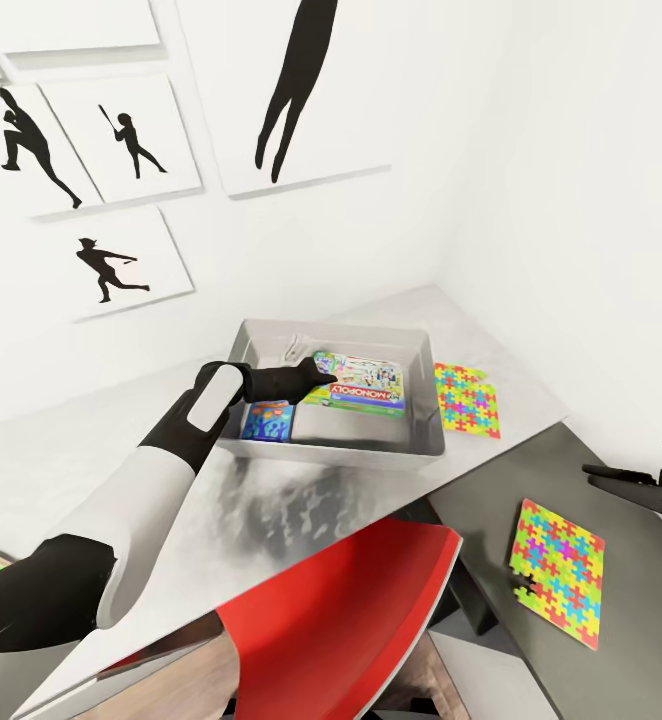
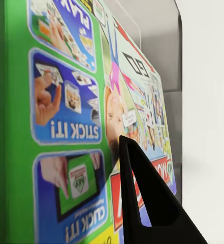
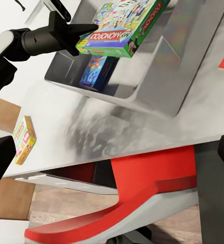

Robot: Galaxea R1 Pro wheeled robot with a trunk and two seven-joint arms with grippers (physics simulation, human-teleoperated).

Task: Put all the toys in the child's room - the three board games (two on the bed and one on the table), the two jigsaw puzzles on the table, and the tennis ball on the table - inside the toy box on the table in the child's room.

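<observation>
My left gripper (image 1: 314, 377) is shut on a corner of the green-edged Monopoly board game (image 1: 366, 385), holding it tilted inside the pale grey toy box (image 1: 336, 455). Up close, one black finger (image 2: 147, 198) presses on the printed lid (image 2: 66, 127). The blue board game (image 1: 268, 421) lies in the box beside it. A small yellow board game (image 3: 24, 138) lies on the table (image 1: 301, 500) near its left end. One jigsaw puzzle (image 1: 467, 400) lies right of the toy box, another (image 1: 558, 572) on the dark side table. My right gripper (image 1: 596, 472) hovers open above that. The tennis ball is out of view.
A red chair (image 1: 346, 620) is pushed under the table's front edge, between my arms. White walls with black baseball-player pictures (image 1: 121, 262) close off the table's back and right side. The dark side table (image 1: 481, 520) sits lower, at the right.
</observation>
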